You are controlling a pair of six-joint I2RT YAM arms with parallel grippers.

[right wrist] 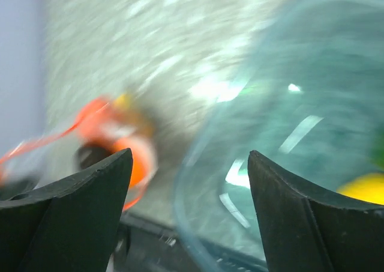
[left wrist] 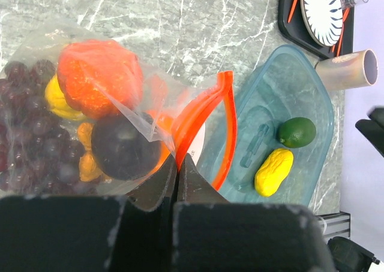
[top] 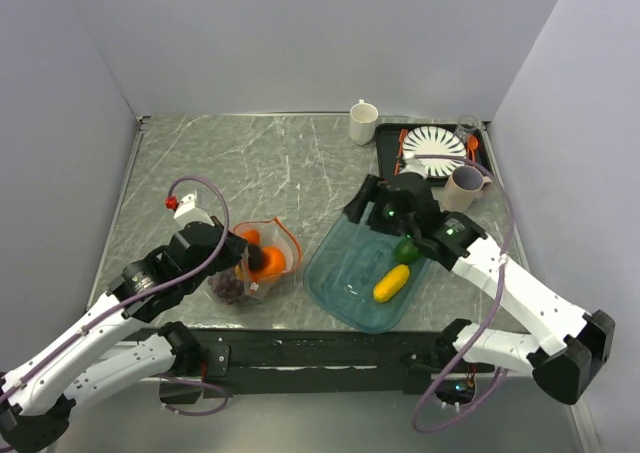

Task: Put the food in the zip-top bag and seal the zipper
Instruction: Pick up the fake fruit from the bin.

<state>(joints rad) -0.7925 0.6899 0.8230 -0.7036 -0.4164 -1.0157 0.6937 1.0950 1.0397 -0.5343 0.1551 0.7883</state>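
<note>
Left hand (left wrist: 178, 167) pinches zipper (left wrist: 207, 113) — right (right wrist: 189, 159) apparently spread.

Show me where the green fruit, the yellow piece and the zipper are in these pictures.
green fruit (left wrist: 296, 132): left wrist view, centre of its rounded body.
yellow piece (left wrist: 273, 172): left wrist view, middle of its bumpy surface.
zipper (left wrist: 198, 111): left wrist view, middle of the orange-red strip.

Back-left & centre of table (top: 250, 163): bare marble, wide pass. Gap btwn zip-top bag (top: 262, 265) & teal tray (top: 340, 268) narrow. Back-right crowded: white mug (top: 363, 123), black tray (top: 385, 145) w/ plate (top: 435, 151), beige mug (top: 465, 186).
</note>
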